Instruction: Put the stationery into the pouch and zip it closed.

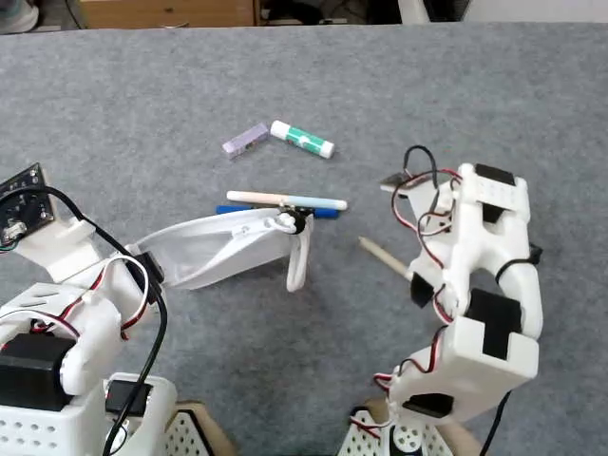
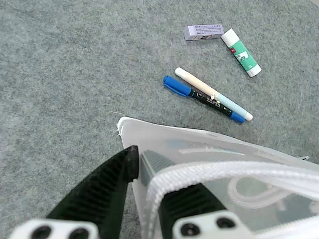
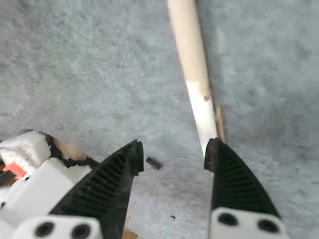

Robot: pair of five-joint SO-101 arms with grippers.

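Left fingers [image 2: 104, 191] pinch pouch [image 2: 224, 149] rim, one inside, one outside; pouch lies open on grey surface [image 1: 142, 114]. Right fingers [image 3: 112, 179] spread, one tip just beside pale stick [image 3: 192, 64]. Past pouch: blue pen [image 2: 187, 90] & cream pen [image 2: 197, 82] side by side, then glue stick [image 2: 241, 52] & eraser [image 2: 203, 32] farther off.

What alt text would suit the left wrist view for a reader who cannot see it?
The left gripper is shut on the edge of a translucent white pouch. Beyond it on grey felt lie a blue pen and a cream marker side by side, then a lilac eraser and a green-and-white glue stick.
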